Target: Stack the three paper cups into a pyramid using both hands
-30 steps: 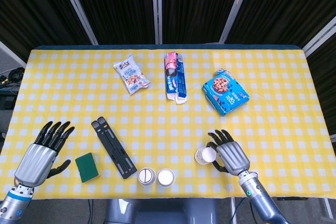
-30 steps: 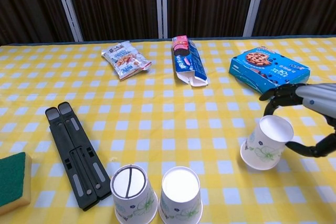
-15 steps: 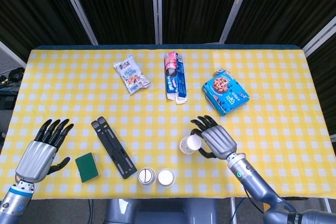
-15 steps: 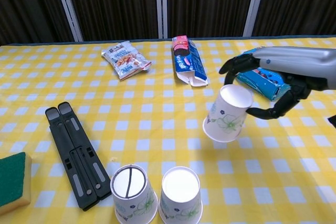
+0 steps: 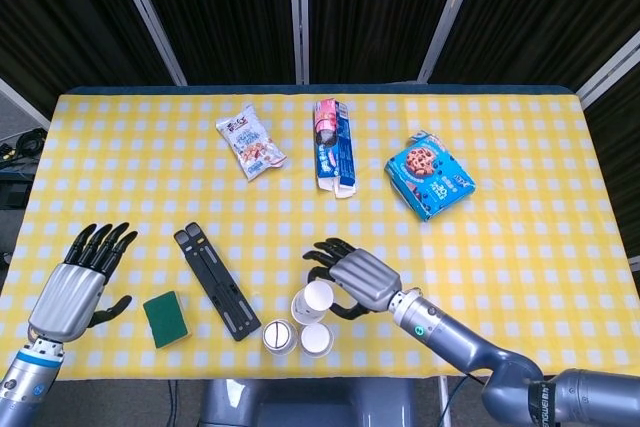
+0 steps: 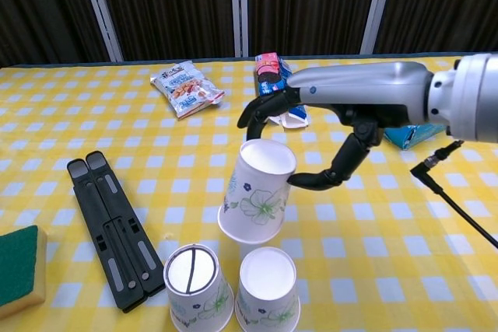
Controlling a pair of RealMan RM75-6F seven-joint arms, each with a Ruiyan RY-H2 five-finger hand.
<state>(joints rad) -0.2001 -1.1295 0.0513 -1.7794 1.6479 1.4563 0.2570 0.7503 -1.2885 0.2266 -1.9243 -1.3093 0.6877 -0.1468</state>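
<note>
Two upside-down paper cups stand side by side near the table's front edge: the left cup (image 6: 198,286) (image 5: 278,336) and the right cup (image 6: 268,291) (image 5: 316,340). My right hand (image 6: 311,134) (image 5: 352,277) holds a third upside-down paper cup (image 6: 257,191) (image 5: 313,301) in the air just above the pair, slightly tilted. My left hand (image 5: 78,279) hovers open over the table's front left, far from the cups; the chest view does not show it.
A black folded stand (image 6: 113,228) lies left of the cups, with a green sponge (image 6: 19,267) further left. At the back lie a snack bag (image 6: 186,89), a biscuit pack (image 6: 274,85) and a blue cookie box (image 5: 430,175). A cable (image 6: 459,207) crosses the right side.
My right hand has carried the third cup leftward and up from the table's right side to just above the two standing cups. The left hand has barely moved.
</note>
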